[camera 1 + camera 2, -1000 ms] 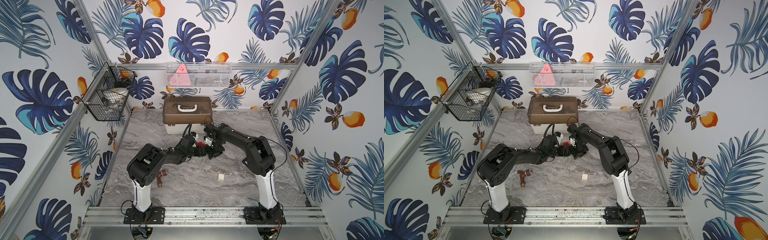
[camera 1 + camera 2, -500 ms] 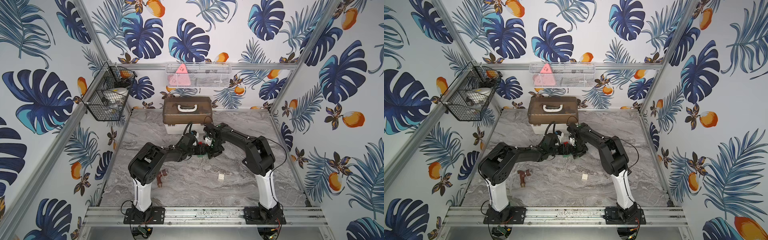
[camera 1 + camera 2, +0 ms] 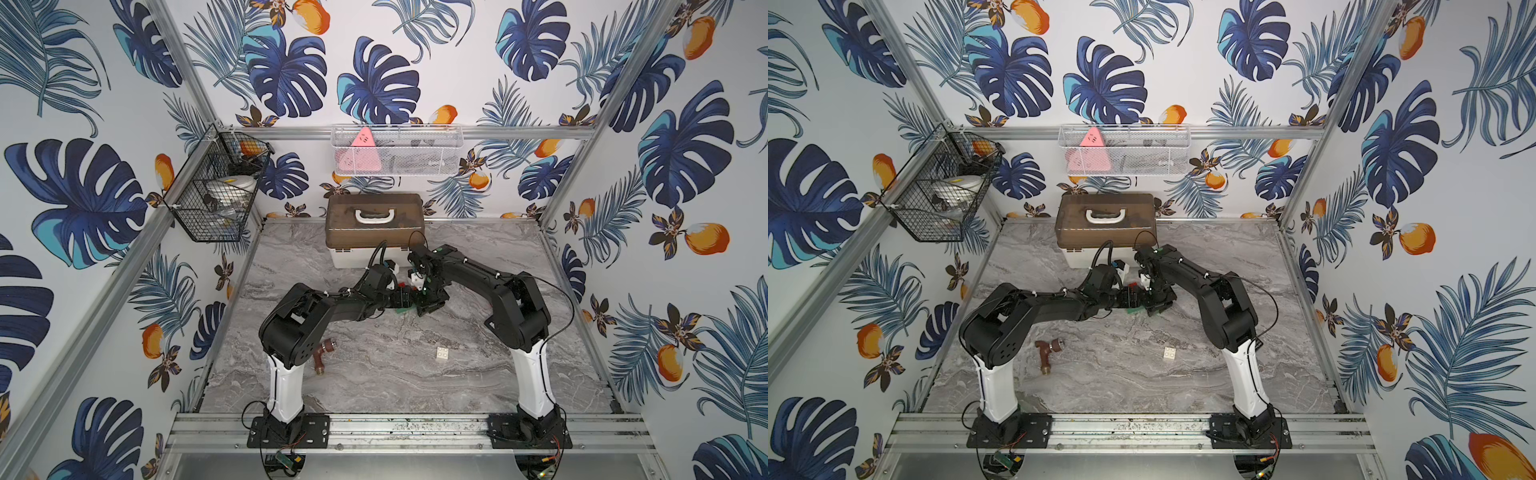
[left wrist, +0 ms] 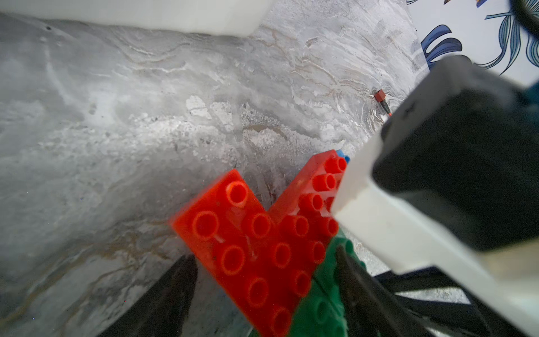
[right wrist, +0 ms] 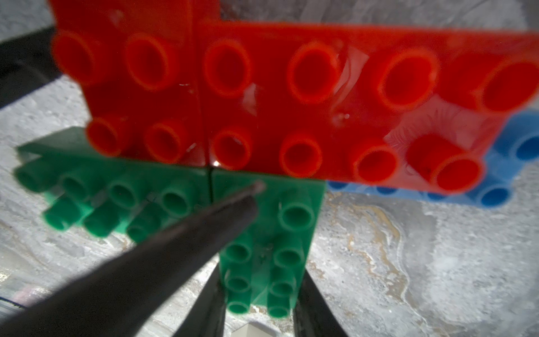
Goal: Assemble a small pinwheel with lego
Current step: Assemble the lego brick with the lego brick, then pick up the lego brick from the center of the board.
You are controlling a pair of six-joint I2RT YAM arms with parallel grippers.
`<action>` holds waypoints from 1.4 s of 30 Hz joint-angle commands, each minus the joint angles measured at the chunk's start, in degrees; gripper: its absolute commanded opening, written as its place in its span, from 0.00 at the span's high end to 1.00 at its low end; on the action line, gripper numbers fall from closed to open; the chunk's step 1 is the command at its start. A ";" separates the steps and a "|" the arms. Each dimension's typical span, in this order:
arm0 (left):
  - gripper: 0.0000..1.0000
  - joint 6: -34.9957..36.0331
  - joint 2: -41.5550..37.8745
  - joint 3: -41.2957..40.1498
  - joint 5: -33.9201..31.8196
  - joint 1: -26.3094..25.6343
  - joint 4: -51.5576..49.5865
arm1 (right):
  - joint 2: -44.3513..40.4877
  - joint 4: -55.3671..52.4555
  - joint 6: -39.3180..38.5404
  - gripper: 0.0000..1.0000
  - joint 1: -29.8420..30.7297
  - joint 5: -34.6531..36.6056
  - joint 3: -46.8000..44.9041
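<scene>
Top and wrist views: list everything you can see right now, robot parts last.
table: one, grey marble.
pinwheel: one, part built, red, green and blue bricks, mid-table.
white brick: one, white, loose on the table, apart from the pinwheel.
pipe fitting: one, brown, front left of table.
case: one, brown lid, white base, back of table.
wire basket: one, black, left wall.
mesh tray: one, white, back wall, holding a pink triangle.
small red item: one, on the table, too small to identify.
arms: two, black with white bases.
left gripper: one, black, jaws either side of the pinwheel, grip unclear.
right gripper: one, black, shut on the pinwheel's green brick.
</scene>
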 commanded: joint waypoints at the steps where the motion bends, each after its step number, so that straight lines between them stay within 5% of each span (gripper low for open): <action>1: 0.22 2.69 3.26 -0.81 -9.39 0.04 -22.57 | -0.55 1.09 0.42 0.64 0.22 -2.37 -0.18; 19: 0.26 4.13 4.61 0.76 -9.54 -0.02 -23.76 | -7.21 5.77 3.48 0.49 -5.04 -6.61 -7.00; 29: 0.15 5.32 0.26 6.68 -6.12 -0.05 -23.67 | -20.23 11.18 6.73 0.45 -10.86 -13.40 -23.02; 42: 0.01 2.01 -0.11 12.88 -0.77 0.62 -17.80 | -33.34 11.73 12.42 0.44 -9.63 -17.18 -39.35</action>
